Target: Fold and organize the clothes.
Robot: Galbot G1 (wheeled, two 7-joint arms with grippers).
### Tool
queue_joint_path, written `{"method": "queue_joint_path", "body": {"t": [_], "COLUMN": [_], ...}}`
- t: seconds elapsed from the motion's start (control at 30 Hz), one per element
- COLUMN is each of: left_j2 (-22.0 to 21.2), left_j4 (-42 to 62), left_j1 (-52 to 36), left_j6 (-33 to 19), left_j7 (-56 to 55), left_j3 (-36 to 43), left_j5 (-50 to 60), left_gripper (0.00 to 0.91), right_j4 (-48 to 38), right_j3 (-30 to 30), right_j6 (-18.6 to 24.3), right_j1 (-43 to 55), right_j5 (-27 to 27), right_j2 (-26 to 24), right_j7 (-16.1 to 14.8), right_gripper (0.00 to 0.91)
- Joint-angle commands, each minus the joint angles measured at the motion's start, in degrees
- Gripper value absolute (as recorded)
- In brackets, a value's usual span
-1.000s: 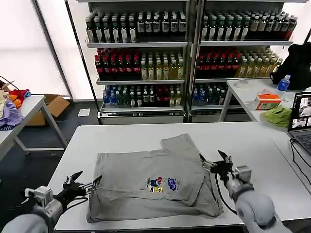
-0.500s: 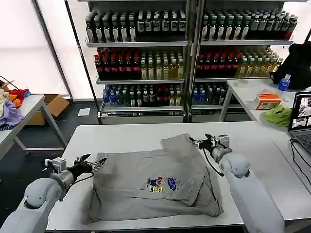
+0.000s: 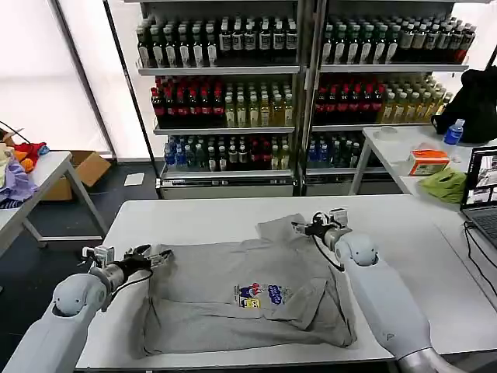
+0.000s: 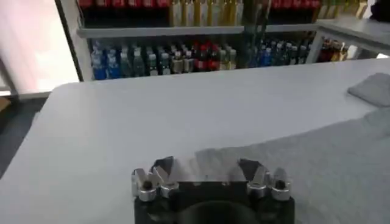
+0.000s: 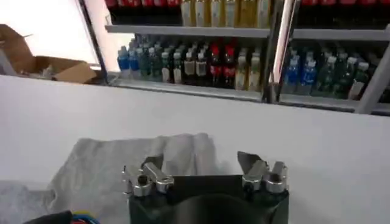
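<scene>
Both tools stand with jaws apart, grasping nothing. Left tool sits at the near-left shoulder edge of the grey T-shirt; right tool hovers over the sleeve flap at the far side. The shirt lies spread on the white counter, print up, between the two tools. My judgement: a fold is being set up; next, each tool must close on its cloth edge, then lift together. Beyond the right tool's counter, a lime-green cloth and laptop sit side by side, obstructing nothing.
</scene>
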Motion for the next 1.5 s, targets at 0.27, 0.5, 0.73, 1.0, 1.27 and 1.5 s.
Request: {"method": "queue_joint_path", "body": {"t": [0.27,0.5,0.73,1.0,1.27,1.5], "left_j2": [-0.1,0.1,-0.7,0.1,1.3,1.6], "left_j4": [3.1,2.0,1.0,-4.6,-15.4,-25.1], "left_j1": [-0.4,-0.6,-0.9,1.4,7.6,14.8], "left_j6": [-0.4,-0.5,-1.1,-1.7,-4.6,-5.1], "left_j7": [4.4,3.9,2.0,-2.0,-6.6,-9.6], "left_j3": [2.5,2.6,1.7,-2.7,-6.6,-9.7], "left_j5": [1.0,-0.4,-3.9,-9.0,-10.7,-10.7], "left_gripper": [0.02,0.02,0.02,0.02,0.02,0.01], "right_j4": [-1.3,1.0,5.5,18.1,31.5,41.8], "right_j3": [-0.4,1.3,3.7,6.2,9.6,14.1], "right_j6": [-0.1,0.0,1.5,2.3,1.7,1.4], "right_j1": [0.1,-0.4,-1.6,-8.3,-17.2,-29.6], "right_j5": [6.4,10.4,17.2,22.5,25.8,26.1], "right_j2": [1.7,1.6,0.4,-2.9,-4.7,-6.4], "right_j7": [1.2,1.9,2.7,3.5,5.8,6.4], "right_gripper": [0.0,0.0,0.0,0.0,0.0,0.0]}}
